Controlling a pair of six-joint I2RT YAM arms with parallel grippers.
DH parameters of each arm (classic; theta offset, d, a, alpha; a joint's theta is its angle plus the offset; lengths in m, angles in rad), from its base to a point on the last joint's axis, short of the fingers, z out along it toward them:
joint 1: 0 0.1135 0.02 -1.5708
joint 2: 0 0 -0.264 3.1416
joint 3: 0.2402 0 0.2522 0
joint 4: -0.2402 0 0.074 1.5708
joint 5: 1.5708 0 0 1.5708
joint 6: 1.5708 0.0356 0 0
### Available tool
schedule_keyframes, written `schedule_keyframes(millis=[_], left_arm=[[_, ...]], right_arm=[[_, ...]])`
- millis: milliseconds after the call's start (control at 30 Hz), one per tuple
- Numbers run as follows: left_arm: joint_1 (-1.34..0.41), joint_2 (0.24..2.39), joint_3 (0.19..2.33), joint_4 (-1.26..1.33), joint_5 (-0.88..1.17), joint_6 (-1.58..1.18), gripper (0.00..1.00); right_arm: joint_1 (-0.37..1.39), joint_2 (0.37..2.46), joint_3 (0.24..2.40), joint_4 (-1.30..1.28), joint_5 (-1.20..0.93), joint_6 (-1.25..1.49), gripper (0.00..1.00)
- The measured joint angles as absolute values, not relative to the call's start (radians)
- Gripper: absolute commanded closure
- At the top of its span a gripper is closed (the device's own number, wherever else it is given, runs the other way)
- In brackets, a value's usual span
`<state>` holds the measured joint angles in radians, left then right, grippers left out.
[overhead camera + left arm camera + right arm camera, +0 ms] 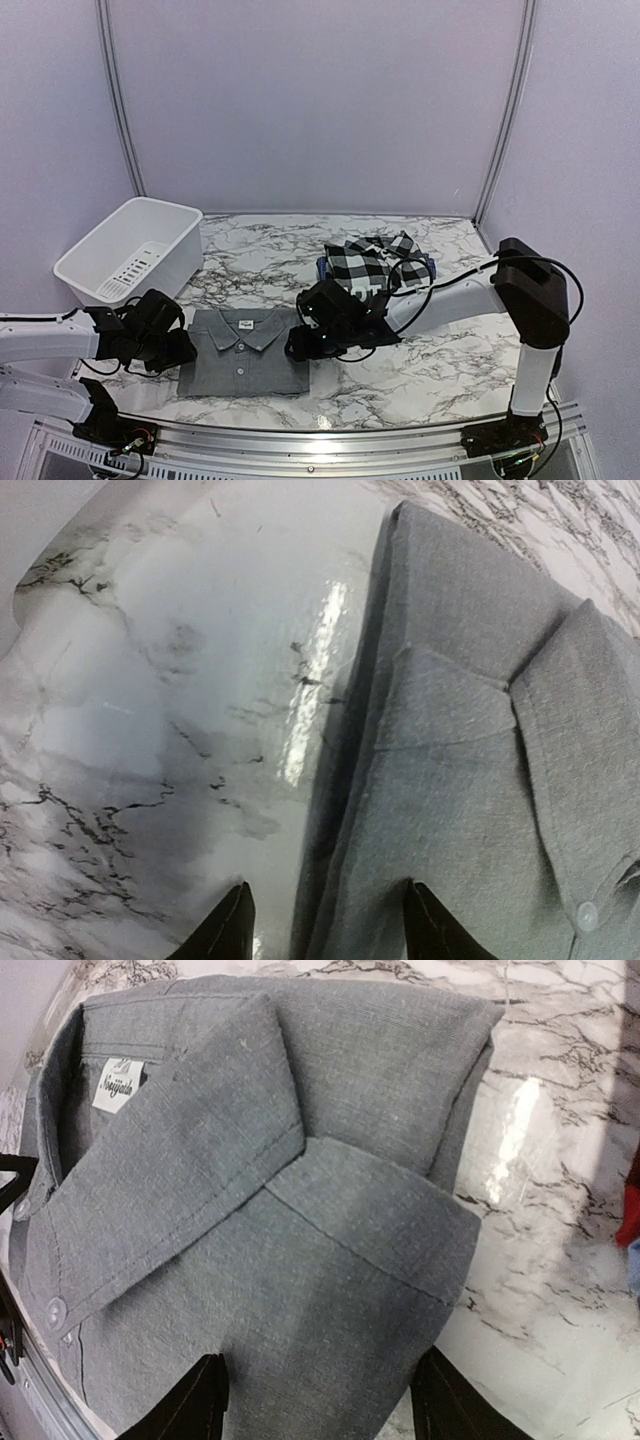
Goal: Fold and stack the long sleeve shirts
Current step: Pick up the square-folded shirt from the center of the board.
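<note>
Marble table (450, 360), white tub (130, 250), folded grey shirt (245, 355)

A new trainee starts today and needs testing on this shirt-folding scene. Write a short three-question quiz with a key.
1. True or false: the grey shirt lies on top of the plaid shirt.
2. What stands at the far left of the table? A) white tub B) red box C) folded towel
3. In the left wrist view, what runs between the left fingers?

Key:
1. False. It lies flat on the table, apart from the plaid shirt.
2. A.
3. The grey shirt's side edge.
</note>
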<state>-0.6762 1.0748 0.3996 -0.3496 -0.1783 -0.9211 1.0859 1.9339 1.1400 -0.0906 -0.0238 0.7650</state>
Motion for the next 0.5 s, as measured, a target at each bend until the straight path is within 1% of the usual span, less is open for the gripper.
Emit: schedule_keyframes(millis=[67,233,333,367,467,500], left_arm=[[-0.675,1.08,0.392,-0.307,-0.179,-0.932,0.53],[-0.675,1.092,0.374,-0.241,-0.172,-0.947,0.72],[-0.675,1.092,0.365,-0.223,-0.165,-0.958,0.83],[-0.675,1.092,0.361,-0.219,-0.158,-0.958,0.88],[-0.674,1.088,0.356,-0.214,-0.142,-0.961,1.0],[-0.674,1.085,0.356,-0.213,-0.138,-0.962,1.0]], right_arm=[[1.09,1.947,1.161,-0.105,-0.01,0.758,0.43],[1.108,1.981,1.213,-0.144,0.031,0.746,0.51],[1.117,2.004,1.249,-0.168,0.044,0.732,0.63],[1.119,2.011,1.261,-0.177,0.048,0.728,0.67],[1.122,2.031,1.296,-0.203,0.055,0.723,0.84],[1.122,2.038,1.305,-0.21,0.056,0.717,0.89]])
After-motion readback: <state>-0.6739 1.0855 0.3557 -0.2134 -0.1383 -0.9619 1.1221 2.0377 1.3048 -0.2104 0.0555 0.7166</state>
